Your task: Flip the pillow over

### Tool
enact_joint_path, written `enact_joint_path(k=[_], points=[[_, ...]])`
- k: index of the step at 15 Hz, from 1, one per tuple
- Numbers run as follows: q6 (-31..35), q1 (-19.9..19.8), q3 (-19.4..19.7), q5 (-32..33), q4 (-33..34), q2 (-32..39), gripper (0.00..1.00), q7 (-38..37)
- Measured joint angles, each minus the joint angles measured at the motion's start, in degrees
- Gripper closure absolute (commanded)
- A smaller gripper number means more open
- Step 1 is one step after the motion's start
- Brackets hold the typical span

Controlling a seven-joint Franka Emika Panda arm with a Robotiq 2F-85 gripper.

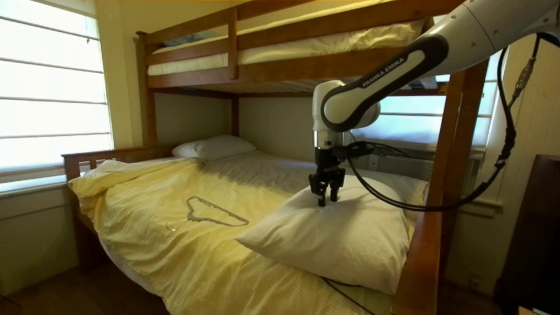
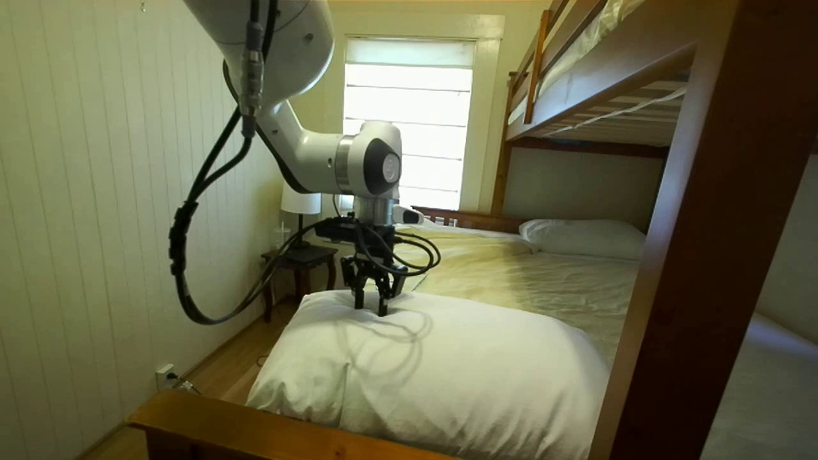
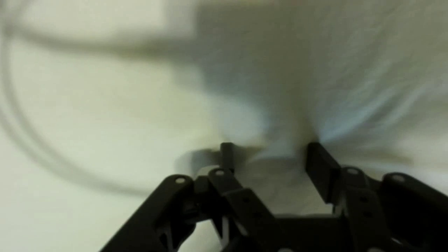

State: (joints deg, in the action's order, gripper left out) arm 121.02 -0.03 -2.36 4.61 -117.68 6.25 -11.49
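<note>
The pillow [image 1: 341,245] is large, puffy and cream-white, and lies at the bed's end by the wooden rail. In another exterior view the pillow [image 2: 460,377] shows soft wrinkles at its near side. My gripper [image 1: 328,202] points straight down on its upper face, also in an exterior view [image 2: 371,311]. In the wrist view the gripper's fingers [image 3: 270,147] stand apart. The pillow fabric [image 3: 105,105] fills that view, and creases spread from the right fingertip, which seems to press into it. Fabric shows between the fingers, not pinched. The pillow's underside is hidden.
A yellow bedsheet [image 1: 153,236] covers the bed, with a grey hanger [image 1: 214,212] on it. A smaller white pillow [image 1: 218,148] lies at the far end. A wooden end rail [image 1: 420,262], bed post [image 2: 709,223] and upper bunk [image 1: 306,72] surround the arm. A cable [image 1: 411,205] loops beside it.
</note>
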Motion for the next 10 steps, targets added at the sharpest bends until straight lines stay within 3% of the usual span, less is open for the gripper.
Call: enact_joint_path(k=[4, 10], points=[[0.0, 0.27, 0.0, -0.06, 0.0, 0.13, 1.0, 0.54], [0.0, 0.73, 0.0, -0.23, 0.0, 0.7, 1.0, 1.52]])
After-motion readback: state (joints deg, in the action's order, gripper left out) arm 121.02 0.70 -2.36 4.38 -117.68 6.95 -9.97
